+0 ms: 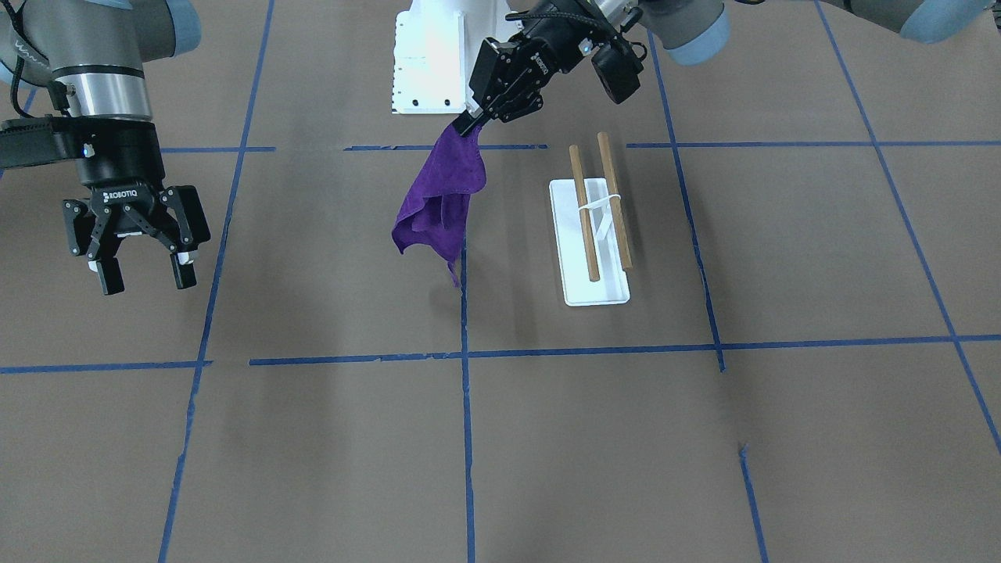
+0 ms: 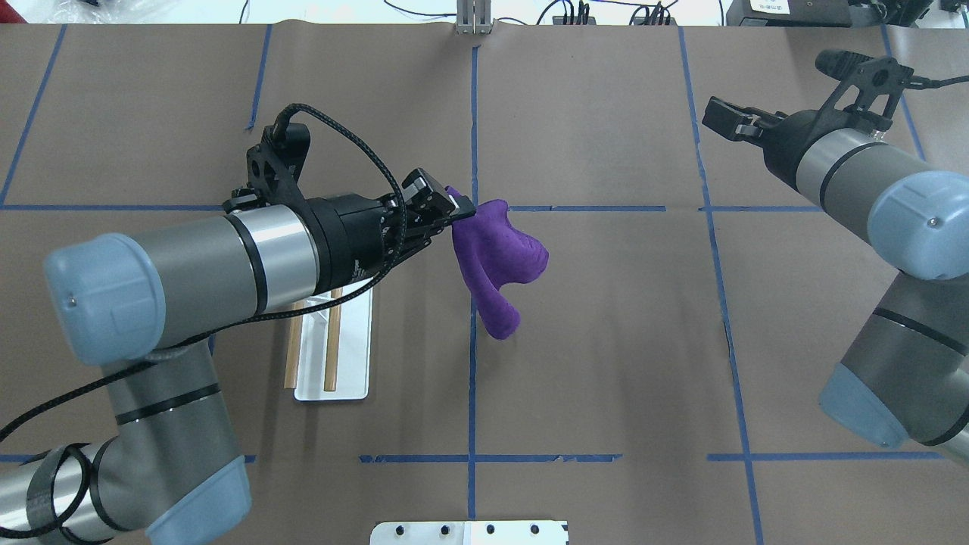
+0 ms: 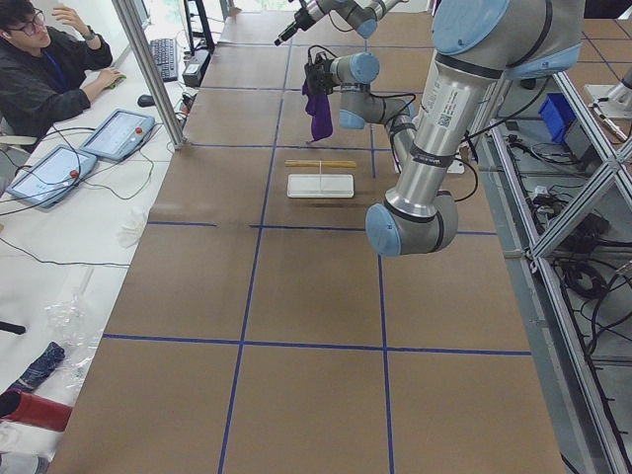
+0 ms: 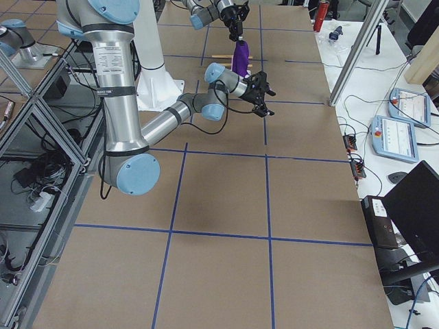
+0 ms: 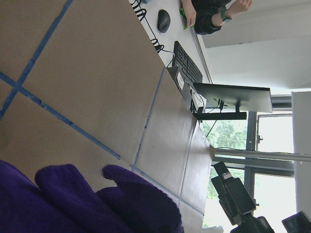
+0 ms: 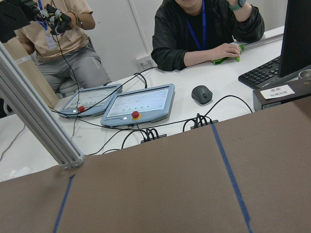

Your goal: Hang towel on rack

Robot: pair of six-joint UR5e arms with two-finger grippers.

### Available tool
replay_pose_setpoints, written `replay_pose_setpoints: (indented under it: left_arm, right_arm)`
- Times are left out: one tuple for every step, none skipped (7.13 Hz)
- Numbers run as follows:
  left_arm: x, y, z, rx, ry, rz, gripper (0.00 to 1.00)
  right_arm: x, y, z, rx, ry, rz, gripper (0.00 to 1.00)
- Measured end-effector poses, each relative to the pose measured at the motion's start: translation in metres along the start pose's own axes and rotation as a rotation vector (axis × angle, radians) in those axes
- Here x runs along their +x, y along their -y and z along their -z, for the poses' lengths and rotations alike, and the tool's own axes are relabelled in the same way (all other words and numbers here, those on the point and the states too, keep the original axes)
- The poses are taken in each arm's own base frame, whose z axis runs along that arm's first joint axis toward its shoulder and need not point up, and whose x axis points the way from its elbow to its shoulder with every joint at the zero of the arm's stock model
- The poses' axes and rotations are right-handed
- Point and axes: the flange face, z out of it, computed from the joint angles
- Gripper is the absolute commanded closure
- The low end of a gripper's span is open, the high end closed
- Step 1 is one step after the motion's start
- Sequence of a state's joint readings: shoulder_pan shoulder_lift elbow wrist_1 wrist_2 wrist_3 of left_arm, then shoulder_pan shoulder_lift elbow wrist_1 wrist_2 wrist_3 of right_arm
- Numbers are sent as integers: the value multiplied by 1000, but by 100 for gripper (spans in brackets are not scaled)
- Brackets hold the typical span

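The deep purple towel (image 1: 442, 203) hangs bunched from one corner, lifted above the table. My left gripper (image 1: 470, 123) is shut on that top corner. The towel also shows in the overhead view (image 2: 496, 257), hanging from the left gripper (image 2: 463, 212), and fills the bottom of the left wrist view (image 5: 73, 204). The rack (image 1: 598, 293) is a white base with two wooden rods (image 1: 583, 211) and stands on the table beside the towel, toward the robot's left; in the overhead view (image 2: 352, 356) my left arm partly hides it. My right gripper (image 1: 145, 274) is open and empty, held high far to the other side.
The robot's white base plate (image 1: 426, 70) is at the table's robot side. Blue tape lines (image 1: 465, 391) grid the brown table. Operators sit at a desk with tablets (image 3: 118, 133) beyond the table's far edge.
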State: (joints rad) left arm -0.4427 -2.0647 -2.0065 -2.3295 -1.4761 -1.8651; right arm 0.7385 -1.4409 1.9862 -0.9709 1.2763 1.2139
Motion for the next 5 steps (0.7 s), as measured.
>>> replay_pose_setpoints:
  left_arm:
    - [-3, -11, 0, 40, 63, -65, 100]
    - [-10, -17, -2, 78, 122, -146, 100]
    - [-20, -18, -2, 104, 182, -224, 100]
    - [-31, -14, 4, 118, 234, -287, 100]
    - [-42, -7, 15, 126, 273, -342, 100]
  right_arm:
    - [8, 5, -2, -25, -25, 28, 0]
    - [21, 15, -3, -65, -38, 42, 0]
    - [41, 33, -3, -125, -53, 74, 0]
    - [66, 51, -3, -192, -77, 125, 0]
    - [90, 68, -2, -265, -110, 184, 0]
